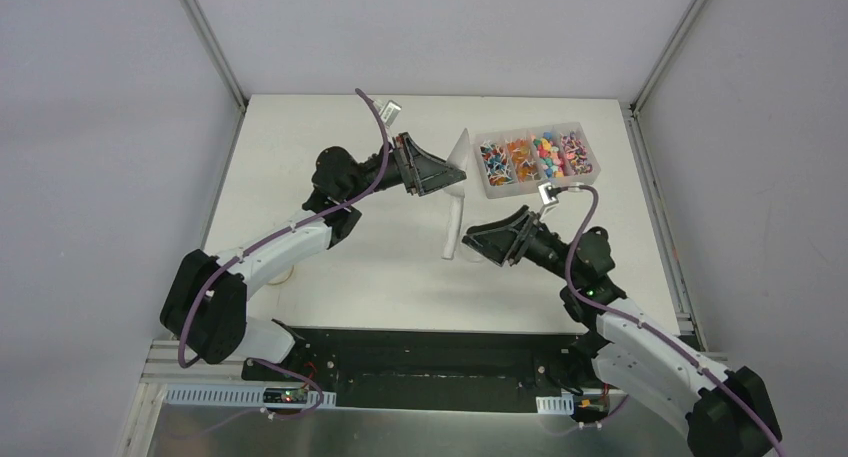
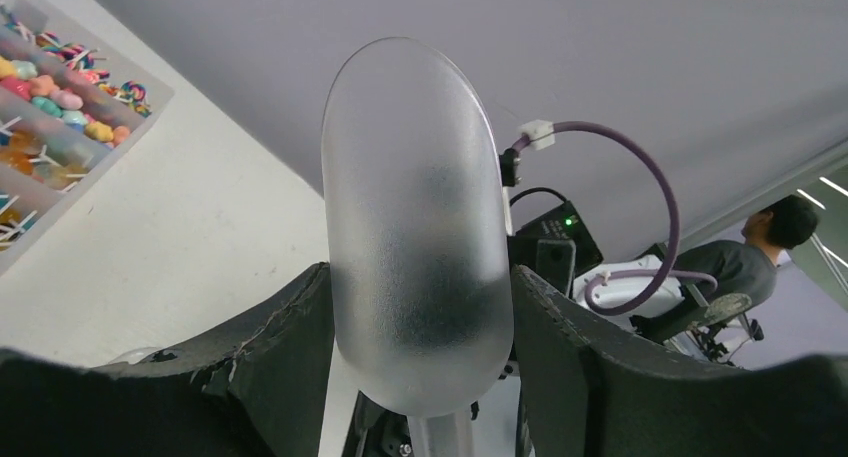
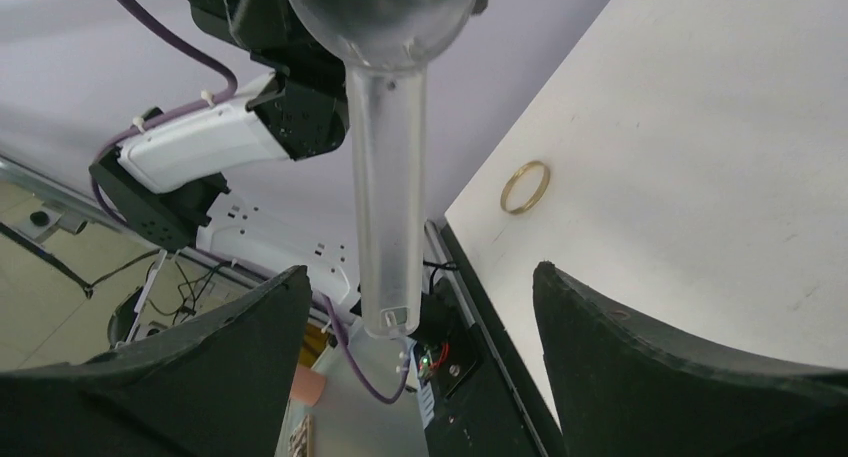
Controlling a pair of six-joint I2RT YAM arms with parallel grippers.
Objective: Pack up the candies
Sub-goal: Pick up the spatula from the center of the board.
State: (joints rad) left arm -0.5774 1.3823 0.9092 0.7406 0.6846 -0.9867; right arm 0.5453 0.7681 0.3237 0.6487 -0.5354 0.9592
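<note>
A frosted scoop is held upright by the left gripper; candies are seen in a divided box at ten o'clock

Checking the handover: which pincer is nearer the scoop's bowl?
Left. The left pincer clamps the bowl between its fingers; the right pincer stands open just short of the handle at its far end, not touching it.

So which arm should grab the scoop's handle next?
Probably right: the right gripper is open just short of the handle, while the left gripper clamps the scoop by its bowl.
</note>
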